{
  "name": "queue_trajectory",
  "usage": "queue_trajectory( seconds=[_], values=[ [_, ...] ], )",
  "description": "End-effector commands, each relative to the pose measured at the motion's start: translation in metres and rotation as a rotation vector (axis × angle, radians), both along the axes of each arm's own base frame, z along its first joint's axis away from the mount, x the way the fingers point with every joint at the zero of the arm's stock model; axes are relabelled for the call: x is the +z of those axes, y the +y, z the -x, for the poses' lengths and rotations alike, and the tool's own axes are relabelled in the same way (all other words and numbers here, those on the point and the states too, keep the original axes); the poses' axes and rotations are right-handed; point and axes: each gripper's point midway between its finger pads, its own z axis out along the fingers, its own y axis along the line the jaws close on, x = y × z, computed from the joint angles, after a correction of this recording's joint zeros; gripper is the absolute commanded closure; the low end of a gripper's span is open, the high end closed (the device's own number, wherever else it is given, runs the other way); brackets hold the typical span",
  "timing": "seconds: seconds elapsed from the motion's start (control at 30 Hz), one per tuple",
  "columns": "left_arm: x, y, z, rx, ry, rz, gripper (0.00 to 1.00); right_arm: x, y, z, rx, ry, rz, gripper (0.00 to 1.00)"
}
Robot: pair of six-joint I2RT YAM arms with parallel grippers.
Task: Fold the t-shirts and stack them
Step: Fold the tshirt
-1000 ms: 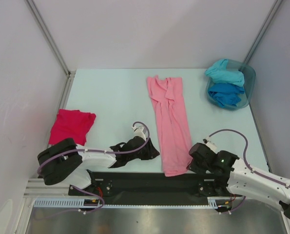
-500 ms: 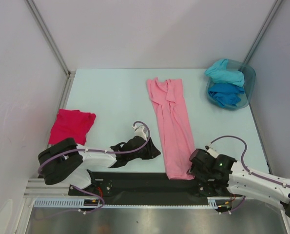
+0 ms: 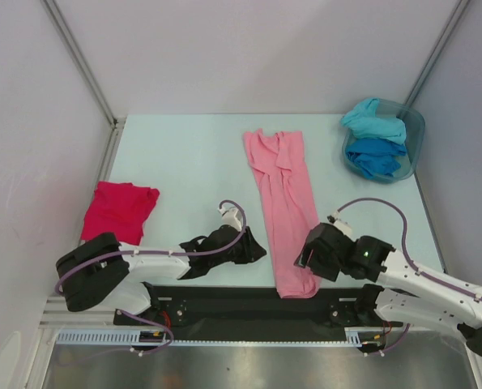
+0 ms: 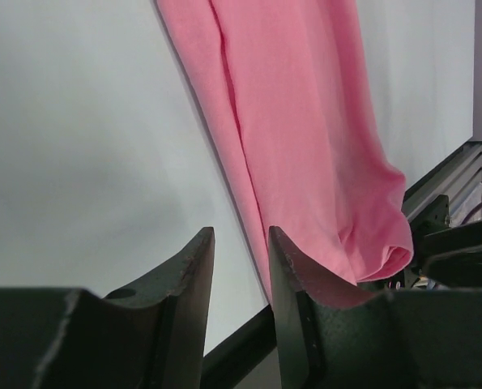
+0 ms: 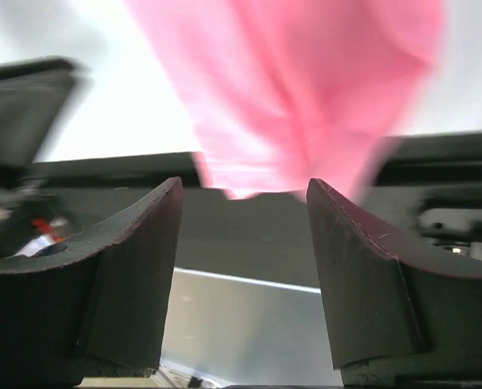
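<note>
The light pink t-shirt (image 3: 285,194) lies as a long narrow strip down the middle of the table, its near hem (image 3: 297,285) hanging over the front edge. My right gripper (image 3: 304,258) hovers at that hem's right side, open wide, with the pink cloth (image 5: 289,81) just past its fingertips (image 5: 245,182) and nothing between them. My left gripper (image 3: 257,247) rests low to the left of the strip; its jaws (image 4: 241,235) stand a little apart and hold nothing, with pink cloth (image 4: 305,121) beyond them. A folded crimson t-shirt (image 3: 119,209) lies at the left.
A teal tub (image 3: 415,130) at the back right holds a turquoise t-shirt (image 3: 374,120) and a blue one (image 3: 376,156). A black rail (image 3: 224,298) runs along the table's near edge. White walls with metal posts close in the table (image 3: 192,162).
My right gripper has opened from shut, let go of the pink shirt's near hem, and lifted away up and to the left. The left arm has barely moved.
</note>
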Motion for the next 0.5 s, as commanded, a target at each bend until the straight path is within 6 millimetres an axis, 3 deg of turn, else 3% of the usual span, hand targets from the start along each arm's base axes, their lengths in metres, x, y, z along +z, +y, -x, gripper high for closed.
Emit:
queue_trajectory(
  seconds=[0.0,0.17,0.33,0.47],
  values=[
    [0.025,-0.005,-0.013,0.017,-0.062,0.040,0.61,0.051,0.013,-0.034,0.042,-0.145,-0.002,0.33],
    [0.035,-0.002,-0.019,0.027,-0.080,0.042,0.60,0.073,0.022,-0.057,0.046,-0.177,-0.014,0.33],
    [0.037,0.008,-0.024,0.049,-0.088,0.042,0.60,0.065,0.009,-0.063,0.043,-0.181,0.021,0.33],
    [0.031,0.009,-0.023,0.049,-0.065,0.045,0.60,0.053,-0.016,-0.090,-0.004,-0.173,0.057,0.32]
  ],
)
